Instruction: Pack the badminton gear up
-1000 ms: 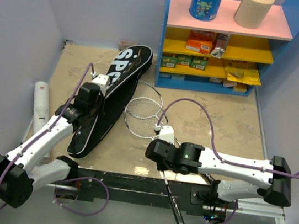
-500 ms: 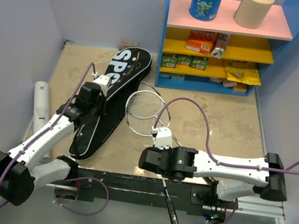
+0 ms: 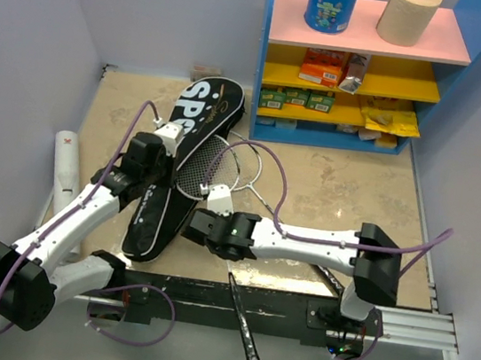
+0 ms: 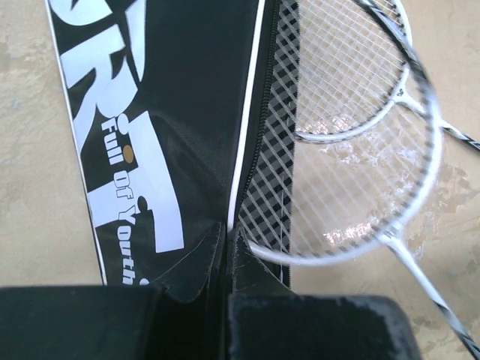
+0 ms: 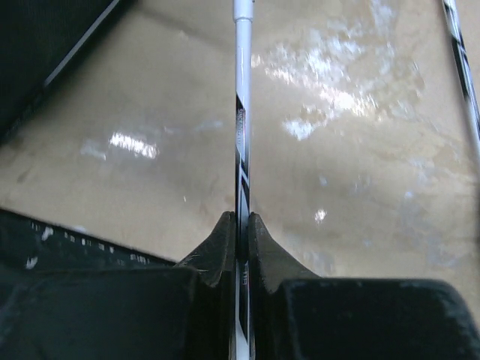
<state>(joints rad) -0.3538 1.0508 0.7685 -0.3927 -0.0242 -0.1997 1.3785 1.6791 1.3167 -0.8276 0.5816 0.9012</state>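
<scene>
The black "SPORT" cover (image 3: pixel 185 141) lies at left-centre, also in the left wrist view (image 4: pixel 165 112). My left gripper (image 3: pixel 159 156) is shut on the cover's zipped edge (image 4: pixel 227 244) and lifts it. My right gripper (image 3: pixel 202 226) is shut on the thin shaft (image 5: pixel 241 150) of a white-strung racket (image 3: pixel 201 173). The racket's head (image 4: pixel 360 195) sits partly inside the cover's opening. Its black handle (image 3: pixel 241 323) hangs over the table's front edge. A second racket (image 3: pixel 245 158) lies just behind it (image 4: pixel 352 75). The long white tube (image 3: pixel 66 169) lies at far left. No shuttlecocks show.
A blue shelf unit (image 3: pixel 354 133) stands at the back right with paper rolls (image 3: pixel 332 3) on top and orange and yellow packets (image 3: pixel 324 66) inside. A black rail (image 3: pixel 206 296) runs along the table's front edge. Walls close in on the left and back.
My right arm has swung left with the racket, moving its head from the table's middle into the cover's opening. My left gripper has stayed on the cover's edge.
</scene>
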